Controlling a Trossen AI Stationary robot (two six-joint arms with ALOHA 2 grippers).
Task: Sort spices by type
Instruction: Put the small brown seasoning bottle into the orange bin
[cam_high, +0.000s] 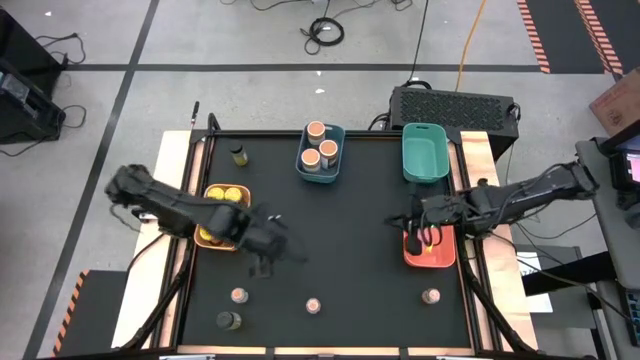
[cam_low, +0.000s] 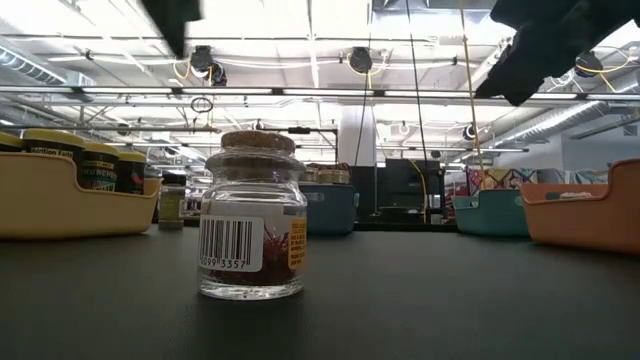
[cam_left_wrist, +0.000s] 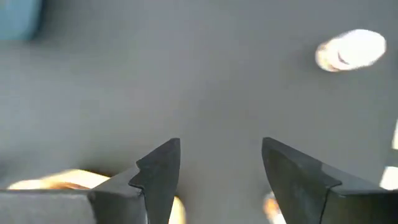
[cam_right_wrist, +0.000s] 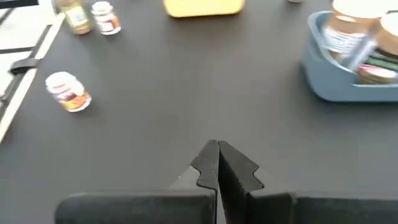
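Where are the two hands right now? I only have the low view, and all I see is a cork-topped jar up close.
Observer: The left hand hovers over bare table beside the yellow bin, open and empty.
Operator: And the right one?
Observer: The right hand is shut on nothing, above the orange bin.
Operator: Any loose jars besides mine?
Observer: Four: the left pinkish-topped jar, the right pinkish-topped jar, the near olive jar and the far olive jar.
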